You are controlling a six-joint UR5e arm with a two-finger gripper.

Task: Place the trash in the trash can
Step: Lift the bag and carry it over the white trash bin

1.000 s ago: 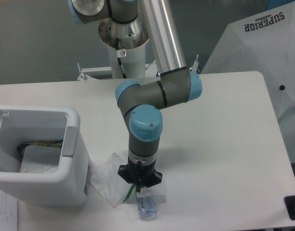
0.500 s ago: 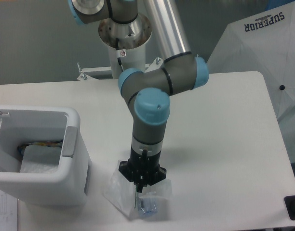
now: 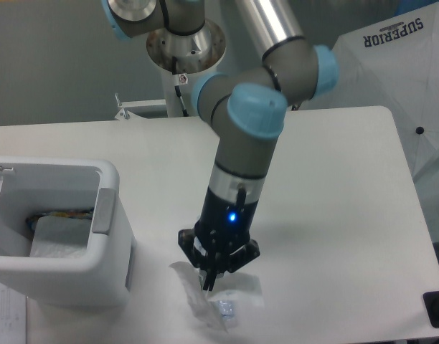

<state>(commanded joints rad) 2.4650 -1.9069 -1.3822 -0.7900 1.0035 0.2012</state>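
The white boxy trash can (image 3: 62, 276) stands at the table's left front, with a grey tab (image 3: 102, 211) on its right side. My gripper (image 3: 207, 282) points down near the front edge, to the right of the can. Its fingers are pinched together on the wrinkly see-through plastic bag (image 3: 196, 302), which hangs loosely beneath them. The small bluish bottle (image 3: 227, 310) lies on the table just below and right of the fingertips, partly hidden by the bag.
White paper and a colourful item (image 3: 54, 215) lie inside the can. A white fabric cover (image 3: 392, 79) printed SUPERIOR stands beyond the table's right edge. A black object (image 3: 437, 309) sits at the lower right corner. The table's front edge is close to the bottle.
The arm has swung upward and to the right, with the wrist tilting. The bag, flat and spread left of the gripper a second ago, has been lifted and hangs from the fingers.
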